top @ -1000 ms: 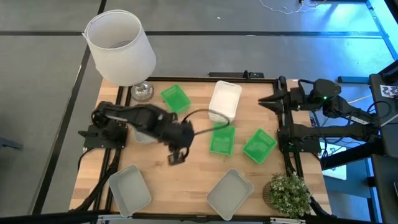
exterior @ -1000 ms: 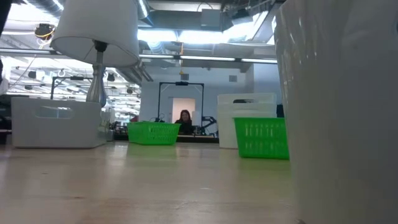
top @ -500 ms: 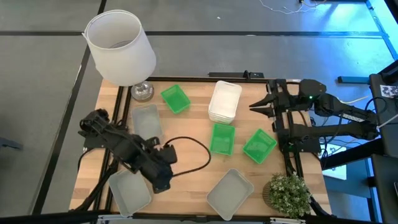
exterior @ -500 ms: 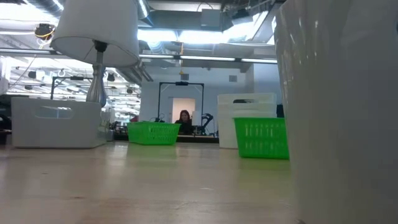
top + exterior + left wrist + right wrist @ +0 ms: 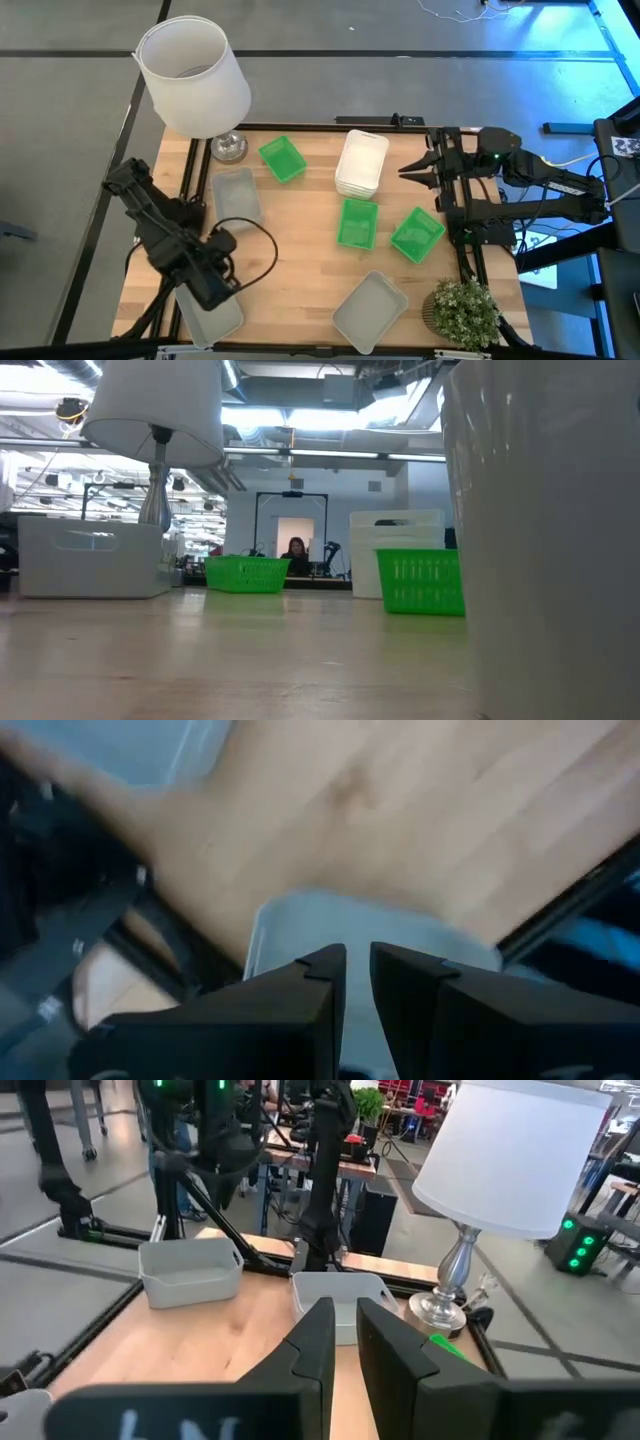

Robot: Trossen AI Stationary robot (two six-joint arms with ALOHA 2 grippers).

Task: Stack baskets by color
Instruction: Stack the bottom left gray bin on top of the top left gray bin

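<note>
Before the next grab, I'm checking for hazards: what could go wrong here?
The left claw hangs over the grey basket at the table's near left corner; a clumsy grab might push it off the edge. The cable looping from that arm could snag the other grey basket. The lamp stands close to the left arm's sweep.

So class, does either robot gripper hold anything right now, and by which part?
Nothing is held. The left gripper hangs over a translucent grey plastic basket; the right gripper waits empty at the table's edge.

A white lamp [image 5: 193, 75] and a potted plant [image 5: 463, 310] occupy opposite table corners.
</note>
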